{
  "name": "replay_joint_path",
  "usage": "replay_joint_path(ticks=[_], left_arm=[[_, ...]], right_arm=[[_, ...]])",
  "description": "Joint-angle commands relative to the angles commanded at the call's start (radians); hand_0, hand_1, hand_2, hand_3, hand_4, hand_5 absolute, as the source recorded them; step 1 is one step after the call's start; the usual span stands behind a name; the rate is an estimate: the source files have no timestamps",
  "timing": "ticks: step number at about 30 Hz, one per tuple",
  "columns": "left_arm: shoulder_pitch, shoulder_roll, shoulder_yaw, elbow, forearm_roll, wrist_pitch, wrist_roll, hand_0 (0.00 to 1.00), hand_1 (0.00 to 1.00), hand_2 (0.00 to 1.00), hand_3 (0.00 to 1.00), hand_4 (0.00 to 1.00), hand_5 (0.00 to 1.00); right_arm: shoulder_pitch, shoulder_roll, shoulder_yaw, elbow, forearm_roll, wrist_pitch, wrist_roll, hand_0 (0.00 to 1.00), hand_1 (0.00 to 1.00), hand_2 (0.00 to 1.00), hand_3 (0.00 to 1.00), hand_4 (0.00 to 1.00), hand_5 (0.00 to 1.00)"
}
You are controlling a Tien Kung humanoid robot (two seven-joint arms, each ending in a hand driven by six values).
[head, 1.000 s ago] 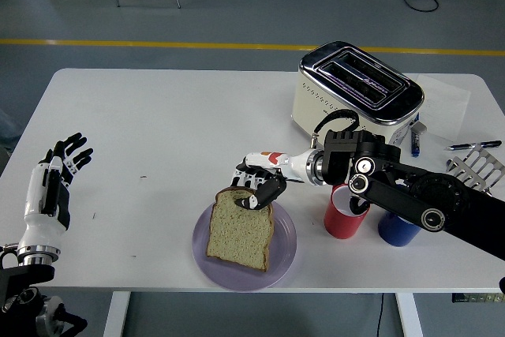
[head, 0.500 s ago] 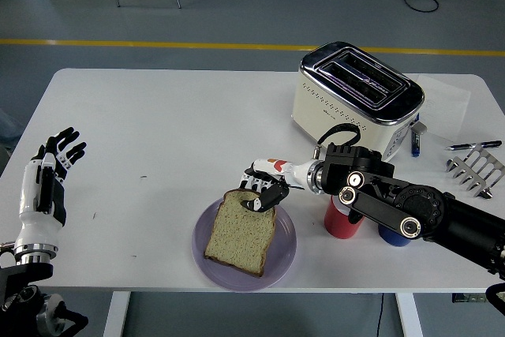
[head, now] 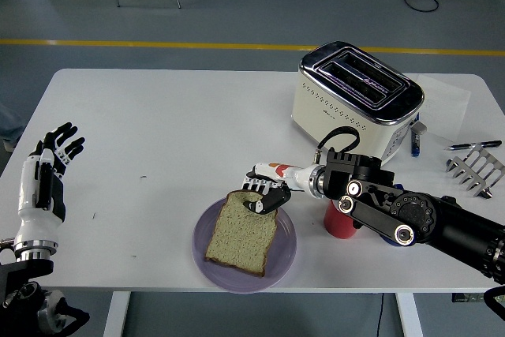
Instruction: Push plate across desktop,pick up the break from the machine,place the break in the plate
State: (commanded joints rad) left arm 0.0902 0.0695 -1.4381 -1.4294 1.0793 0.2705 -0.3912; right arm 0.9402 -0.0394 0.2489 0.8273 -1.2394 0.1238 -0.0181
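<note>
Since the earlier frames, the right hand had come slightly lower and closer to the near edge, and the bread slice had settled flatter in the purple plate; the left hand had hardly moved.

From the head view, the right hand's fingers were curled on the top corner of the bread slice and were touching its crust. The slice lay on the plate, with its lower corner near the plate's front rim. The plate stood close to the near edge of the white table, with its front rim reaching that edge. The left hand was raised at the left edge, its fingers spread and holding nothing. Between the two hands the tabletop was free. The toaster stood far on the right, well apart from the plate. A red cup was just beside the plate, partly hidden under the right arm. A metal rack and pens lay near the right edge.
</note>
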Motion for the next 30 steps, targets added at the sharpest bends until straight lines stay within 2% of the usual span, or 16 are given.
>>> replay_joint_path(ticks=[1,2,7,8,13,15,20,23,25,26,30], left_arm=[[0.0,0.0,0.0,0.0,0.0,0.0,0.0,0.743,0.731,0.797,0.742,0.527,0.938],[-0.001,-0.001,0.0,0.0,0.0,0.0,0.0,0.74,0.73,0.792,0.735,0.515,0.917],[-0.004,-0.002,0.002,-0.001,0.0,-0.001,0.0,0.74,0.73,0.792,0.735,0.515,0.917],[-0.004,-0.002,0.002,-0.001,0.0,-0.001,0.0,0.738,0.73,0.791,0.728,0.508,0.904],[-0.003,0.0,0.0,-0.002,0.0,0.0,-0.001,0.738,0.73,0.791,0.728,0.508,0.904],[-0.004,0.0,-0.002,-0.002,-0.001,0.0,0.0,0.738,0.728,0.791,0.726,0.507,0.9],[-0.007,0.001,-0.002,-0.003,0.002,-0.001,0.002,0.737,0.727,0.791,0.721,0.504,0.897],[-0.007,0.003,-0.002,-0.003,0.003,-0.001,0.005,0.737,0.727,0.791,0.721,0.504,0.897],[-0.006,0.004,-0.003,-0.002,0.003,-0.001,0.007,0.737,0.727,0.791,0.721,0.504,0.897],[-0.006,0.004,-0.003,-0.001,0.003,-0.001,0.007,0.737,0.727,0.79,0.721,0.501,0.892],[-0.005,0.006,-0.001,0.001,0.005,-0.002,0.009,0.737,0.727,0.79,0.721,0.501,0.892]], right_arm=[[0.0,0.0,0.0,-0.001,-0.001,-0.001,0.002,0.638,0.684,0.661,0.728,0.584,0.302],[0.0,0.002,-0.001,-0.008,0.0,-0.008,0.008,0.764,0.773,0.783,0.823,0.616,0.306],[-0.002,0.003,-0.006,-0.023,-0.011,-0.024,0.024,0.764,0.773,0.783,0.823,0.616,0.306],[-0.002,0.002,-0.005,-0.024,-0.015,-0.025,0.026,0.843,0.831,0.883,0.918,0.651,0.314],[0.001,-0.003,-0.001,-0.031,-0.061,-0.038,0.047,0.843,0.831,0.883,0.918,0.651,0.314],[0.0,-0.005,0.011,-0.024,-0.071,-0.058,0.054,0.875,0.843,0.915,0.946,0.665,0.302],[-0.003,-0.037,0.073,0.061,-0.134,-0.096,0.056,0.868,0.841,0.908,0.941,0.664,0.308],[-0.01,-0.059,0.113,0.115,-0.174,-0.09,0.054,0.868,0.841,0.908,0.941,0.664,0.308],[-0.019,-0.095,0.171,0.195,-0.201,-0.071,0.053,0.868,0.841,0.908,0.941,0.664,0.308],[-0.021,-0.101,0.188,0.237,-0.203,-0.067,0.052,0.832,0.804,0.823,0.842,0.637,0.319],[-0.032,-0.142,0.276,0.383,-0.177,-0.053,0.053,0.832,0.804,0.823,0.842,0.637,0.319]])
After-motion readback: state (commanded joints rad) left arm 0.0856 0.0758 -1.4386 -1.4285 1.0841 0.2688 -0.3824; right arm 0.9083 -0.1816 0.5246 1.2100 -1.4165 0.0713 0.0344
